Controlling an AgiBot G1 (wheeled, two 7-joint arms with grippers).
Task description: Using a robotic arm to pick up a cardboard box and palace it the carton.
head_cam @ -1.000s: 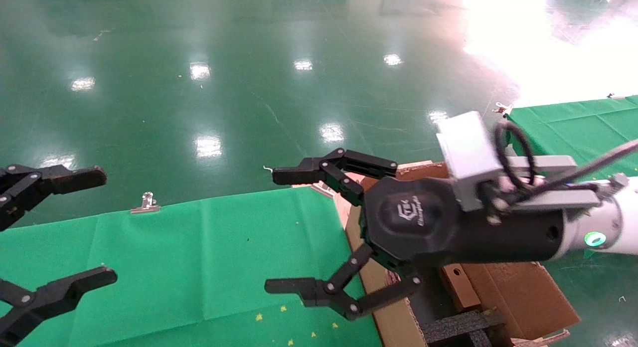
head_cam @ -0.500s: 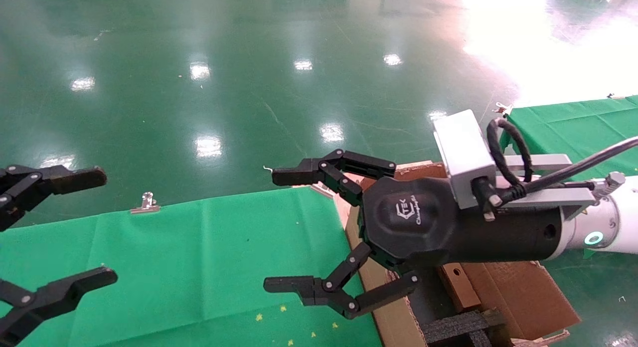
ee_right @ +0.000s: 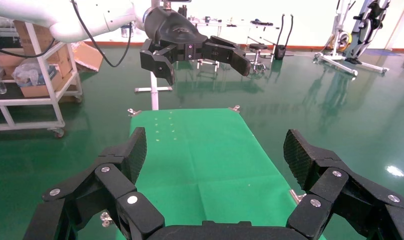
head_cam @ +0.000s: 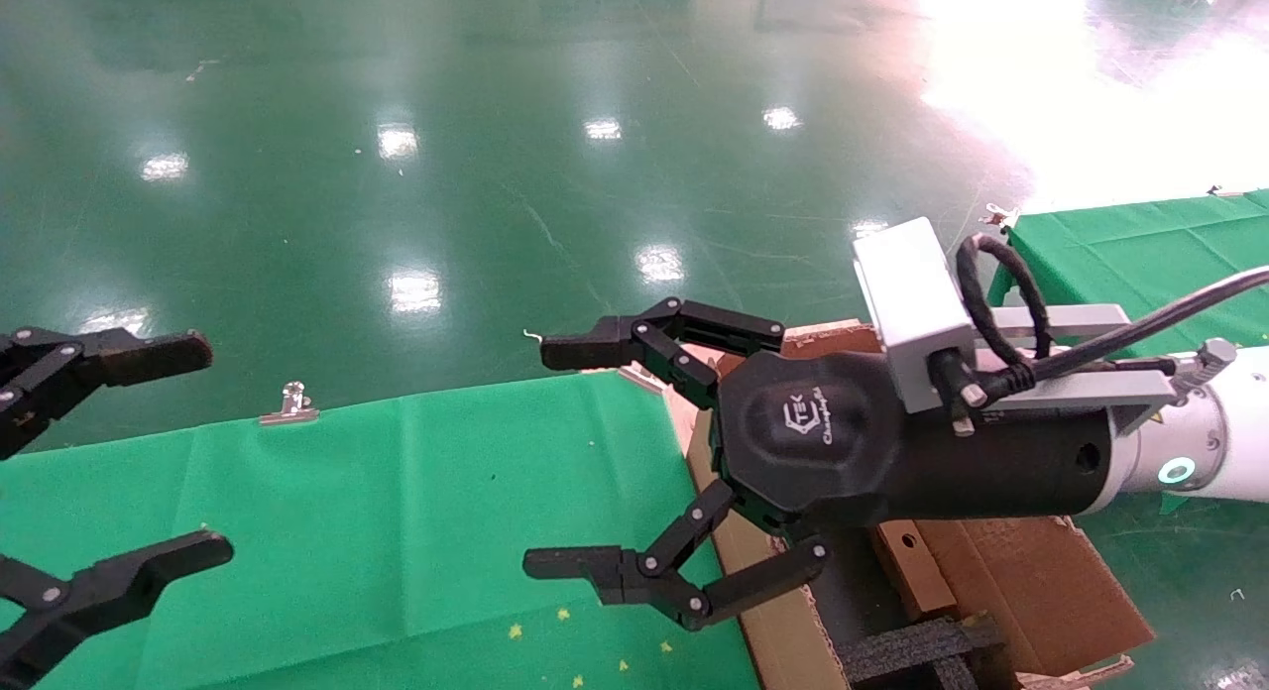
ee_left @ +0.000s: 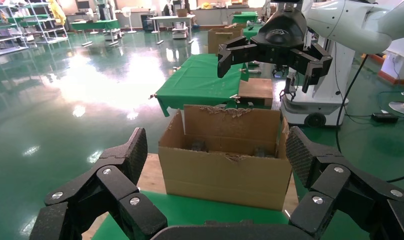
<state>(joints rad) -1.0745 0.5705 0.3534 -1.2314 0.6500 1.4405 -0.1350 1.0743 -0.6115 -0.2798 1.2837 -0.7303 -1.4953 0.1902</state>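
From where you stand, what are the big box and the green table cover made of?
The carton looks like brown corrugated cardboard, matte, with ragged torn edges. The green cover seems a thin cloth or paper sheet: it shows fold creases and is held by a metal clip.

- A table draped in green cloth (head_cam: 397, 512) fills the lower left of the head view; small yellow specks (head_cam: 540, 626) dot the cloth toward 6 o'clock.
- A metal clip (head_cam: 289, 404) pins the cloth at its far edge, toward 10 o'clock.
- The carton (ee_left: 225, 162) stands just beside the table's end, at 4 o'clock, on a wooden surface at table height.
- A second green-draped table (head_cam: 1140, 244) lies beyond, toward 2 o'clock.
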